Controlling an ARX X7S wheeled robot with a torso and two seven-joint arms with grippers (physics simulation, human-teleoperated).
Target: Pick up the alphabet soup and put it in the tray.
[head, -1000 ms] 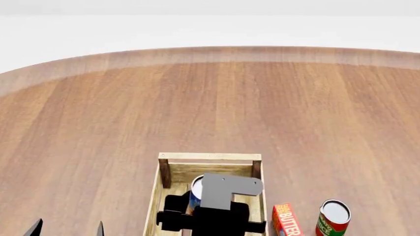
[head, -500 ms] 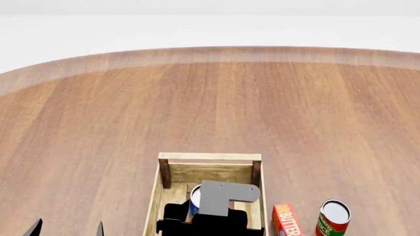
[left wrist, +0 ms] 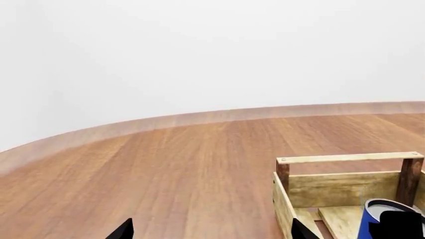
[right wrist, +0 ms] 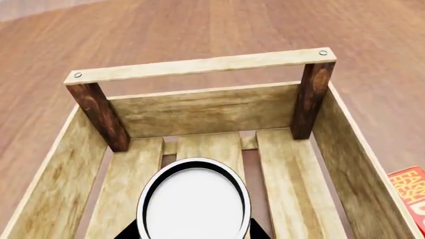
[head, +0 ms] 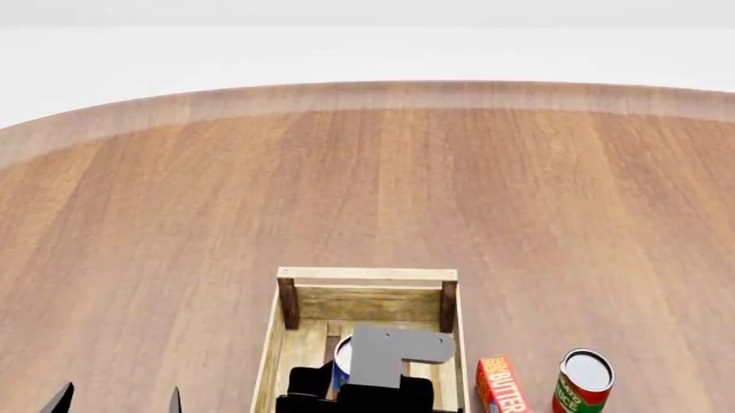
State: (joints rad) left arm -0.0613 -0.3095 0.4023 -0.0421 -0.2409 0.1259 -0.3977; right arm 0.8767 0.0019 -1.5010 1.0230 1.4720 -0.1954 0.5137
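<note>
The alphabet soup point(right wrist: 194, 201) shows its silver-white top in the right wrist view, inside the tray point(right wrist: 199, 65), a light-wood slatted crate with dark corner posts. My right gripper point(right wrist: 194, 234) is shut on the can, with a black finger on each side of it. In the head view the tray point(head: 365, 275) is at the bottom centre, and the can's blue side point(head: 340, 361) peeks out beside the grey bracket of my right gripper point(head: 367, 391). My left gripper point(head: 117, 401) is open and empty left of the tray. The left wrist view shows that gripper point(left wrist: 212, 231), the tray point(left wrist: 345, 158) and the can point(left wrist: 378, 219).
An orange-red butter box point(head: 501, 385) and a red and green can point(head: 584, 379) stand right of the tray on the round wooden table point(head: 367, 189). The butter box's corner point(right wrist: 408, 191) shows beside the tray wall. The table's rim point(head: 367, 95) curves across the far side.
My right gripper has moved with the can toward the near end of the tray and lower inside it. The left gripper has not moved.
</note>
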